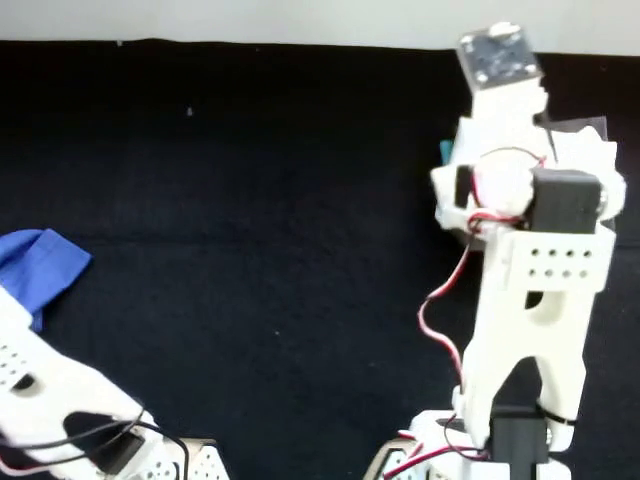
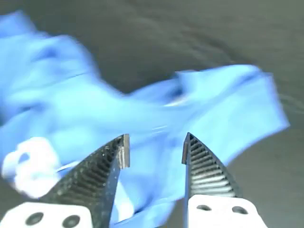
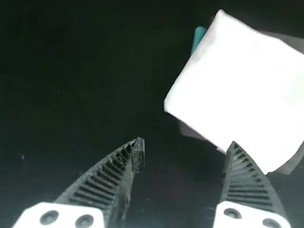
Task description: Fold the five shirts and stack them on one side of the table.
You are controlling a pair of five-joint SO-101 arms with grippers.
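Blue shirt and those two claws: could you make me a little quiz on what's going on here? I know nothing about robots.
1. True or false: the left gripper is clamped on the blue shirt.
2. The folded shirt near the right gripper is: A red, B white, C black.
3. Fill in: the blue shirt lies ___ (folded or rumpled).
Key: 1 false, its jaws stand open with the shirt beyond them. 2 B. 3 rumpled.
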